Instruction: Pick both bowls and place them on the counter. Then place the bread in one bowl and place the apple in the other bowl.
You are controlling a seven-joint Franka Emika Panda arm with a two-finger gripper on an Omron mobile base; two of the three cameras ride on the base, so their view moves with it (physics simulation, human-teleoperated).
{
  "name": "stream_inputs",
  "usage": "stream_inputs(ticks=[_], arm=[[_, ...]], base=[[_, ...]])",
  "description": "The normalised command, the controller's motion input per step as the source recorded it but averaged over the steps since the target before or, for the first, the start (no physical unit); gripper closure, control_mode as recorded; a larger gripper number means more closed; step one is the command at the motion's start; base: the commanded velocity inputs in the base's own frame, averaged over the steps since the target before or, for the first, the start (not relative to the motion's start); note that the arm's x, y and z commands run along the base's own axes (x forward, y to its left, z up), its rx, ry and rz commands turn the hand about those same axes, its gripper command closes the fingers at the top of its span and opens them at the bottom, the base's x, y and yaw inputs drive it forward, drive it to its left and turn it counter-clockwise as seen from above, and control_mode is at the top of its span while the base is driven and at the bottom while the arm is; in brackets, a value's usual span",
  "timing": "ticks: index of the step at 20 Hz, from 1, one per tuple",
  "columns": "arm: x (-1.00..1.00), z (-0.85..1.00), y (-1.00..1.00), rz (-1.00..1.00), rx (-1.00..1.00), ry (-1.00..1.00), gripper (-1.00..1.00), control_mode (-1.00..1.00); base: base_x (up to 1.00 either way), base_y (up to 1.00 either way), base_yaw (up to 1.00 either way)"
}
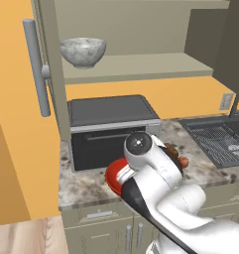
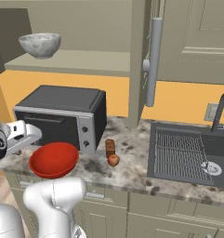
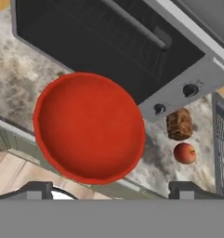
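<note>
The glossy red bowl sits empty on the granite counter near its front edge, just before the toaster oven. My gripper hangs above the bowl, open, with nothing between its fingertips. In the left base view the arm covers most of the red bowl. The marbled bowl stands on the open cabinet shelf above the oven. To the right of the red bowl, the brown bread and the red apple lie side by side on the counter.
A dark toaster oven stands at the back of the counter. The sink basin with a faucet lies to the right. A cabinet door with a long grey handle hangs open above.
</note>
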Motion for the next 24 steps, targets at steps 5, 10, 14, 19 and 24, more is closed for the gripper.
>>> stream_inputs(ticks=[5,10,14,19,24], arm=[[-0.3,0.92,-0.21,0.11,0.01,-0.02,-1.0,-1.0],[-0.15,0.96,-0.1,0.17,0.01,-0.03,-1.0,-1.0],[0.0,0.96,0.03,0.18,0.0,-0.03,-1.0,-1.0],[0.0,0.98,0.08,0.13,0.0,-0.01,-1.0,-1.0],[-0.06,0.55,0.02,0.22,-0.01,-0.2,-1.0,-1.0]], base=[[0.0,0.0,0.0],[0.0,0.0,0.0],[0.0,0.0,0.0],[0.0,0.0,0.0],[0.0,0.0,0.0]])
